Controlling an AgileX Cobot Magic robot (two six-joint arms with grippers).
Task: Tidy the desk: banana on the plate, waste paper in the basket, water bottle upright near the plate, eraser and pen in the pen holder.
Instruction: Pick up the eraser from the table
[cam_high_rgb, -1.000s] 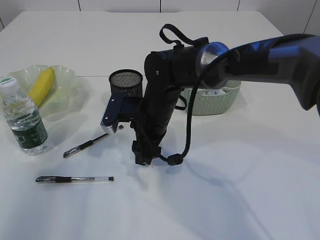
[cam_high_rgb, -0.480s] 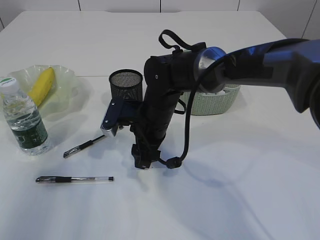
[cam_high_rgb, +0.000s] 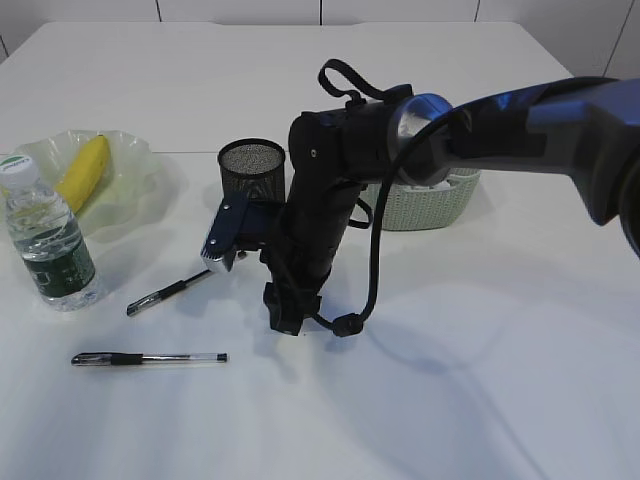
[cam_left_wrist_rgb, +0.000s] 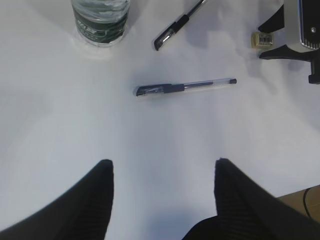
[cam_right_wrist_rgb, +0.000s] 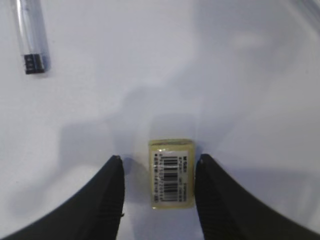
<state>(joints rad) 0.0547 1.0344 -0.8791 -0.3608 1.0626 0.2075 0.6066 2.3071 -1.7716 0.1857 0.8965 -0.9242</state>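
Eraser (cam_right_wrist_rgb: 172, 172), small and pale with a barcode label, lies flat on the tabletop (cam_high_rgb: 480, 330) just in front of the pen holder (cam_high_rgb: 251, 165); the right hand (cam_right_wrist_rgb: 159, 192) straddles it, one finger on each side, the left finger with a clear gap and the right finger close to its edge; the fingers stand part-way in, with no firm grip visible. To do this step well, in judgement, the hand should centre on the eraser so both fingers meet its long sides together, press low against the tabletop, and lift only once the piece is squarely pinched; an off-centre squeeze could twist or flick it away. The left hand (cam_left_wrist_rgb: 162, 192) hangs wide and empty above the clear-barrelled pen (cam_left_wrist_rgb: 185, 88); a second, dark pen (cam_high_rgb: 172, 291) lies nearer the holder. Containers: the black mesh pen holder shows nothing inside from this angle; the plate (cam_high_rgb: 135, 165) carries the banana (cam_high_rgb: 84, 172); the water bottle (cam_high_rgb: 50, 245) stands upright just beside it; the woven basket (cam_high_rgb: 440, 205) holds something whitish, presumably paper, mostly hidden by the arm.
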